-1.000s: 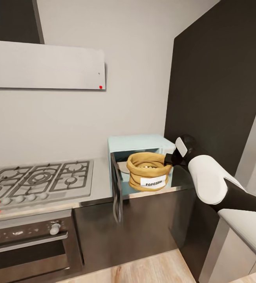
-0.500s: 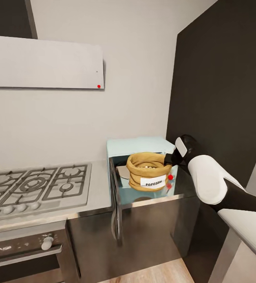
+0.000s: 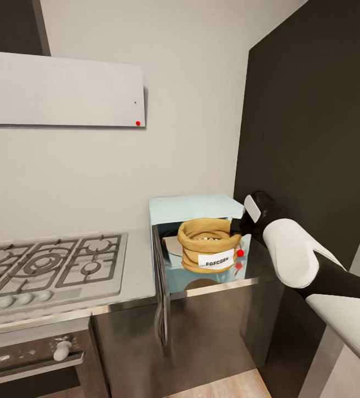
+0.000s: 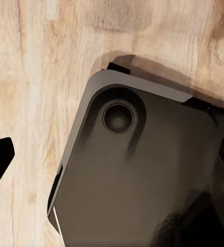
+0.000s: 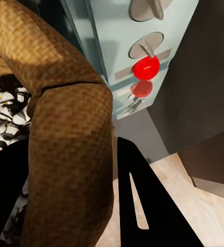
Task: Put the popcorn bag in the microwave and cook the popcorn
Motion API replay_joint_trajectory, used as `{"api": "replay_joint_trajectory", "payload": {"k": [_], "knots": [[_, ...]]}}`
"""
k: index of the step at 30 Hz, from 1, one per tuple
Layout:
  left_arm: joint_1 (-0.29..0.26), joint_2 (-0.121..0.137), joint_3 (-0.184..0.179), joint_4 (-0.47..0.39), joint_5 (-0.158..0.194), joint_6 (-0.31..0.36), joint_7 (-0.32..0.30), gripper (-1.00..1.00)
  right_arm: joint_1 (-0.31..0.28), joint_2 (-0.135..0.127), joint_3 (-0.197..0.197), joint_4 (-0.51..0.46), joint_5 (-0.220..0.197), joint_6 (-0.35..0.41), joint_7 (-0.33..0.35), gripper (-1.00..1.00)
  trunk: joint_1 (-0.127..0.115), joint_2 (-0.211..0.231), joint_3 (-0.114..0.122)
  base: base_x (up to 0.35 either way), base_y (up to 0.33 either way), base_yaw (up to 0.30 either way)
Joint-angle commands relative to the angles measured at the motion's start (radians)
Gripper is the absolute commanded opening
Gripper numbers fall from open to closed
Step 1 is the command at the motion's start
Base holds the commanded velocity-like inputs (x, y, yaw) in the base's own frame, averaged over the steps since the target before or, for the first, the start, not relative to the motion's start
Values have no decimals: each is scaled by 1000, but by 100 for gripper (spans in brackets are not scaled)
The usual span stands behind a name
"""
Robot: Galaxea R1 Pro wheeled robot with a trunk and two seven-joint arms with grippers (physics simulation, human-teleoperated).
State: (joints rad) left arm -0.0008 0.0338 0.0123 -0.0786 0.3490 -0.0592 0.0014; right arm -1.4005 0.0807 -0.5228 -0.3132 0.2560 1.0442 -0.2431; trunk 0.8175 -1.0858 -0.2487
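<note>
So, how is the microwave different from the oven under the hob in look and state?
The microwave is a small pale blue box sitting on the countertop, while the oven is dark steel and built in below the hob. The microwave door stands swung open, with the popcorn bag at its opening; the oven looks closed. Both have round knobs.

popcorn bag (image 3: 207, 247): showing as coarse woven burlap, matt, with a smooth white paper-like label
microwave (image 3: 194, 207): looking smooth, pale blue, softly glossy
desk (image 3: 141, 265): gleaming as brushed grey metal, reflecting the bag
floor (image 4: 34, 77): showing as pale wood grain
right pincer (image 5: 75, 206): looking matt black, plastic-like
</note>
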Motion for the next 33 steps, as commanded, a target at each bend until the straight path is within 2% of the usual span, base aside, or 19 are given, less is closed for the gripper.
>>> {"api": "replay_joint_trajectory", "payload": {"k": [1, 33], "knots": [[-1, 0, 0, 0, 3, -2, 0, 100, -2, 1, -20, -8, -20, 3, 1, -100, 8, 0, -1, 0, 0, 0], [0, -1, 0, -1, 2, -2, 1, 100, 9, -6, -16, 44, -14, 0, -3, -100, 8, 0, -1, -16, 0, 0]]}}
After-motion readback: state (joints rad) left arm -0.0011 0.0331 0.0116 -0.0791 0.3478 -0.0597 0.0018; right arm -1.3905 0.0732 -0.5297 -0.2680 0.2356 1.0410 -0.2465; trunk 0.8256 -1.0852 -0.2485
